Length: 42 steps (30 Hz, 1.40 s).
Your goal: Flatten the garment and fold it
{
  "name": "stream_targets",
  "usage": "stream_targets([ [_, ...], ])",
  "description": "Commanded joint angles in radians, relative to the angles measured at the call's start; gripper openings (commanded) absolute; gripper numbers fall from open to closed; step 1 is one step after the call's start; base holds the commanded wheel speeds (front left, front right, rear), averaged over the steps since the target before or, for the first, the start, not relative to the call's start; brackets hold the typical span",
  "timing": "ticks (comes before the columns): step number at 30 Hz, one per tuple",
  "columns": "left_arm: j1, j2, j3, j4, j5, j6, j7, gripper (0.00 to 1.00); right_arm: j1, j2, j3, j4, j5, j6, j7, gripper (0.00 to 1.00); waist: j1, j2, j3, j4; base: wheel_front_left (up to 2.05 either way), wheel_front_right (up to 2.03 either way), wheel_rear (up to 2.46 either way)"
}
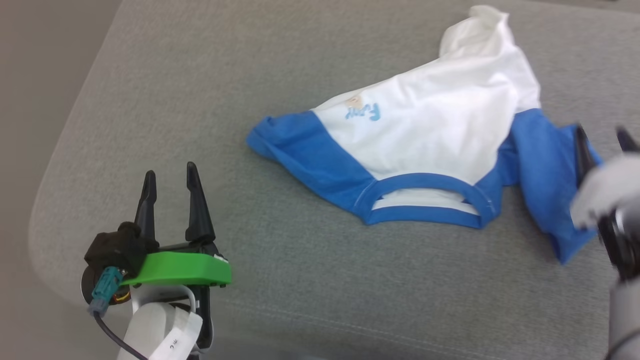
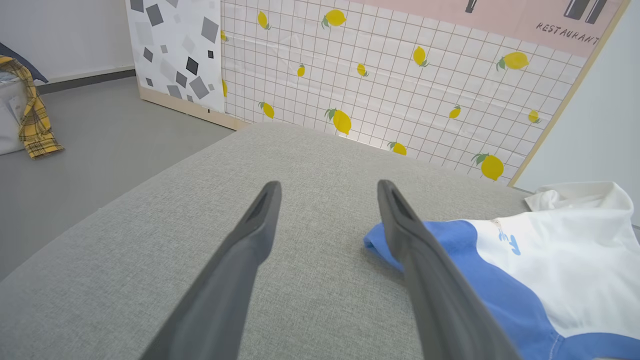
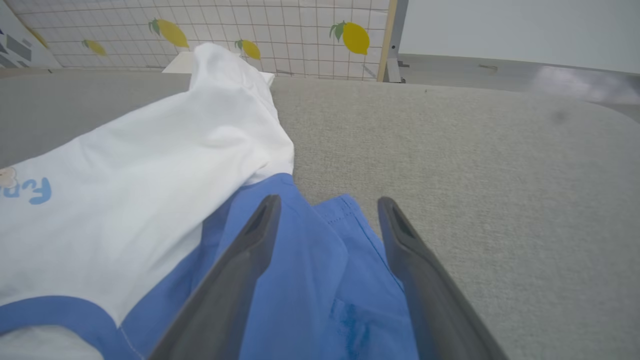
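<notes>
The grey fabric-covered worktop (image 1: 200, 75) is carrying the garment (image 1: 440, 125), which is lying crumpled toward the far right. Its white body is rumpling up, and its blue collar (image 1: 425, 200) is facing the robot. One blue sleeve is trailing left and the other is bunching at the right. The left tool (image 1: 170, 172) is hovering open and empty, apart from the left sleeve. The right tool (image 3: 328, 200) is standing open over the right sleeve, with blue cloth lying loose below its fingers. Small blue lettering (image 1: 364, 112) is showing on the chest.
</notes>
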Motion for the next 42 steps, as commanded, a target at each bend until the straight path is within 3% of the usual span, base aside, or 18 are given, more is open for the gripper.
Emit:
stream_targets([
  [1, 0.009, -0.002, 0.000, 0.003, 0.019, -0.008, -0.004, 1.00, 0.064, 0.030, -0.037, -0.053, -0.010, -0.002, 0.017, 1.00, 0.0000, 0.0000, -0.058, -0.058, 0.00, 0.00, 0.00],
  [4, 0.016, -0.002, 0.000, 0.007, 0.022, -0.012, -0.004, 1.00, 0.168, 0.069, -0.092, -0.128, 0.012, -0.002, 0.048, 1.00, 0.0000, 0.0000, -0.069, -0.071, 0.00, 0.00, 0.00],
  [8, 0.020, -0.002, -0.001, 0.012, 0.023, -0.018, -0.004, 1.00, 0.257, 0.083, -0.088, -0.151, 0.058, -0.002, 0.095, 1.00, 0.0000, 0.0000, -0.070, -0.080, 0.00, 0.00, 0.00],
  [14, 0.017, -0.002, -0.006, 0.017, 0.023, -0.025, -0.004, 1.00, 0.264, 0.084, -0.034, -0.075, 0.139, -0.002, 0.151, 1.00, 0.0000, 0.0000, -0.053, -0.077, 0.00, 0.00, 0.00],
  [20, 0.007, -0.002, -0.009, 0.017, 0.020, -0.026, -0.004, 1.00, 0.223, 0.084, 0.012, -0.013, 0.118, -0.002, 0.210, 1.00, 0.0000, 0.0000, -0.024, -0.055, 0.00, 0.00, 0.00],
  [21, 0.006, -0.002, -0.008, 0.017, 0.020, -0.026, -0.004, 1.00, 0.217, 0.084, 0.013, -0.006, 0.108, -0.002, 0.227, 0.45, 0.0000, 0.0000, -0.019, -0.052, 0.00, 0.00, 0.00],
  [22, 0.005, -0.002, -0.008, 0.016, 0.020, -0.026, -0.004, 1.00, 0.211, 0.084, 0.017, -0.004, 0.086, -0.002, 0.248, 0.11, 0.0000, 0.0000, -0.013, -0.047, 0.00, 0.00, 0.00],
  [23, 0.004, -0.002, -0.008, 0.016, 0.019, -0.026, -0.004, 1.00, 0.208, 0.082, 0.017, -0.005, 0.072, -0.002, 0.264, 0.00, 0.0000, 0.0000, -0.010, -0.043, 0.00, 0.00, 0.00],
  [27, -0.001, -0.002, -0.013, 0.009, 0.016, -0.023, -0.004, 1.00, 0.189, 0.008, -0.014, -0.047, 0.031, -0.002, 0.305, 0.00, 0.0000, 0.0000, 0.006, -0.024, 0.00, 0.00, 0.00],
  [32, -0.009, -0.002, -0.011, 0.003, 0.013, -0.022, -0.004, 1.00, 0.141, -0.156, -0.097, -0.100, -0.012, -0.002, 0.333, 0.00, 0.0000, 0.0000, 0.032, -0.008, 0.00, 0.00, 0.00],
  [37, -0.023, -0.002, -0.016, -0.006, 0.014, -0.022, -0.004, 1.00, 0.033, -0.302, -0.154, -0.064, -0.068, -0.002, 0.323, 0.00, 0.0000, 0.0000, 0.069, 0.005, 0.00, 0.00, 0.00],
  [42, -0.049, -0.002, -0.021, -0.016, 0.013, -0.019, -0.004, 1.00, -0.071, -0.356, -0.181, 0.012, -0.136, -0.002, 0.292, 0.00, 0.0000, 0.0000, 0.116, 0.019, 0.00, 0.00, 0.00],
])
